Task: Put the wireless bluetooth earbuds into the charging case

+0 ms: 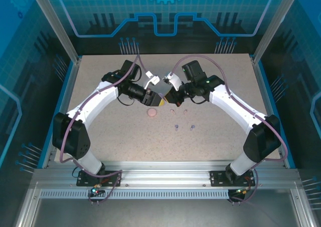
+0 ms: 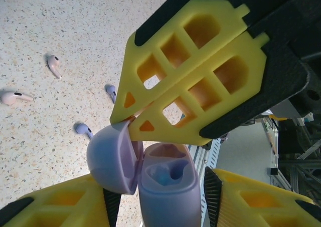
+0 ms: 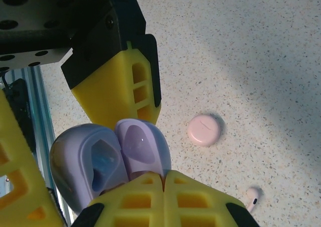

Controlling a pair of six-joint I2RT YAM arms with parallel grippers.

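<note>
Speckled beige table point(image 1: 150, 142), blue-walled cell | left tool point(image 2: 160, 192) clamps open purple case point(image 3: 85, 162) | right tool point(image 3: 163, 179) clenched at its lid point(image 2: 113, 159)

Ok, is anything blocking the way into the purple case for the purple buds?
The purple case has its lid swung open, and its wells look empty. Only the right gripper, shut against the lid, crowds the opening.
</note>
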